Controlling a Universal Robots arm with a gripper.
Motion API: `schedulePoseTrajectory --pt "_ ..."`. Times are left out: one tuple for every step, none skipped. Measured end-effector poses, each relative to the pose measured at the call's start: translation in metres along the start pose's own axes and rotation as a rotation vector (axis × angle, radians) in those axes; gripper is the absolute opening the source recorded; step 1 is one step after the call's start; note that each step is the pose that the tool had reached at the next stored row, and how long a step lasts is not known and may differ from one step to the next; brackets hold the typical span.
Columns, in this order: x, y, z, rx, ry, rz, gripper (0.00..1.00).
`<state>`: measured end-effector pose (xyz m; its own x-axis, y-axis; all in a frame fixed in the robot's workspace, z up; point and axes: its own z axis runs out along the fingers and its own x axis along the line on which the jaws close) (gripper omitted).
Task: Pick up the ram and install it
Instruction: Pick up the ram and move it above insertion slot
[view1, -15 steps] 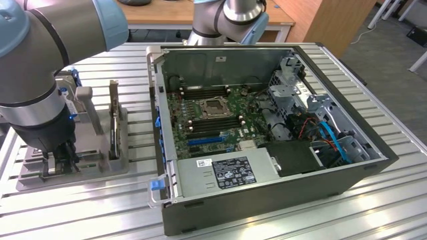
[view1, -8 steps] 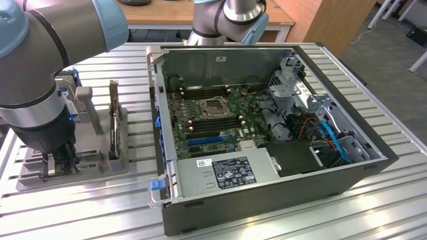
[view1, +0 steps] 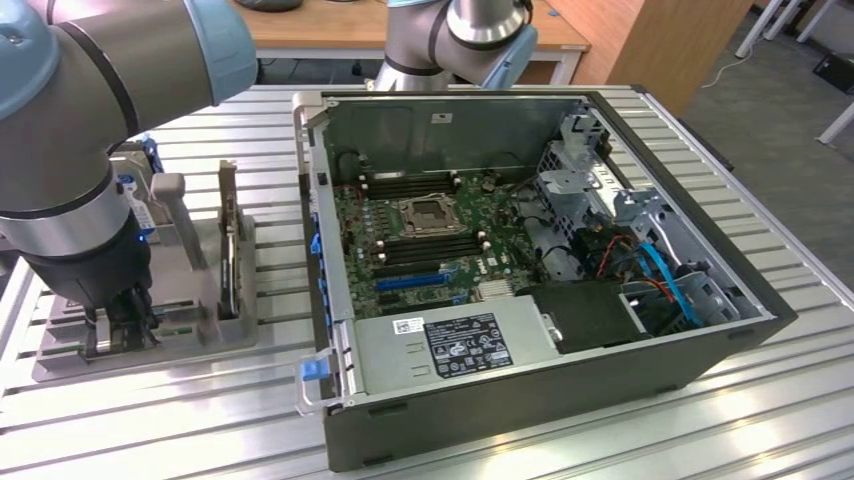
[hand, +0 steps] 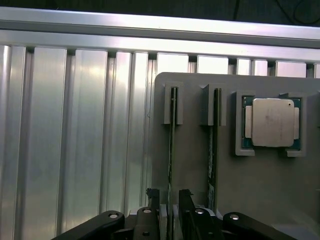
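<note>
Ram, a thin green board on edge, stands in a slotted grey plastic holder on the ribbed aluminium surface; my black fingers straddle it, open

Robotics lab bench – slotted aluminium table, open PC tower on it, grey parts fixture, industrial robot arm alongside (wooden desk, chair legs behind).
</note>
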<state>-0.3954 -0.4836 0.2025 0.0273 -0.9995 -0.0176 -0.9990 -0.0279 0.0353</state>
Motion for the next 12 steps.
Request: schedulePoseTrajectory --pt "0.0000 0.0000 0.0000 0.0000 0.0000 0.000 0.30" --pt "0.0000 0.0000 0.0000 0.0000 0.0000 0.000 0.30" --pt "0.0000 0.0000 0.0000 0.0001 -0.0001 0.000 0.30" --pt "-0.0004 -0.0001 0.0001 0.0002 0.0000 0.000 0.30" --pt "-0.0012 -0.0002 0.0001 0.0002 -0.0002 0.000 0.30" --pt "-0.0012 -0.0002 0.0002 0.0003 -0.0002 0.000 0.30" --pt "-0.0012 -0.0002 0.0001 0.0002 -0.0001 0.000 0.30" --pt "-0.0012 -0.0002 0.0001 0.0001 -0.0001 0.000 0.30" --pt "-0.0012 -0.0001 0.0001 0.0002 -0.0001 0.000 0.30" --pt "-0.0012 -0.0001 0.0001 0.0001 -0.0001 0.000 0.30" --pt "-0.0012 -0.0001 0.0002 0.0000 0.0000 0.000 0.30" --pt "-0.0012 0.0000 0.0005 0.0000 0.0000 0.000 0.30"
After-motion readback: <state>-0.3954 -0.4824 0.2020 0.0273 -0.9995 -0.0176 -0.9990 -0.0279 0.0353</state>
